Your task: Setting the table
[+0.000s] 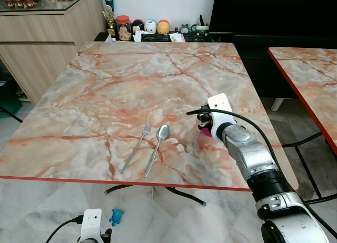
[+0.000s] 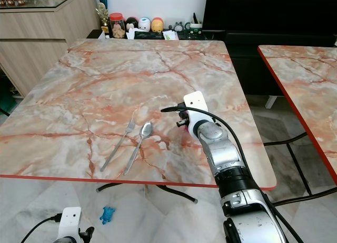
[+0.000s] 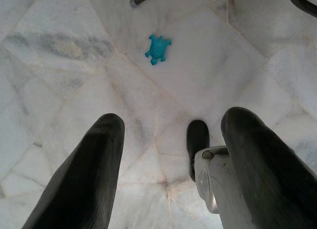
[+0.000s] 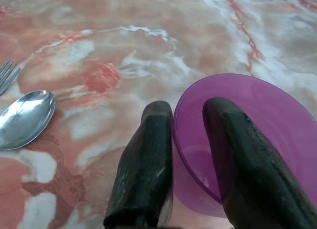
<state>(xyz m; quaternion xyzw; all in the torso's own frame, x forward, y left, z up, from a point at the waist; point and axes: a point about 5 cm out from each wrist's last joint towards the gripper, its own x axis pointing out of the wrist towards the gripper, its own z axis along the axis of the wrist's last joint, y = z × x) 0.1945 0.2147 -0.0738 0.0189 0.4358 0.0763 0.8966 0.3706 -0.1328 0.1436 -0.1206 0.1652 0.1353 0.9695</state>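
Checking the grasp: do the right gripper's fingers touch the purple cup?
Cannot be told. The right wrist view shows the black fingers apart on either side of the translucent purple plastic cup's rim.

The marble table [image 1: 131, 80] has a red edge along its near side. A fork [image 1: 136, 147] and a spoon [image 1: 158, 147] lie side by side near that edge, fork on the left, both heads pointing far. Right of the spoon is a purple cup [image 4: 247, 140]; whether it touches the top cannot be told. On the pale tiled floor [image 3: 64, 65] below lies a small blue toy [image 3: 157, 48].
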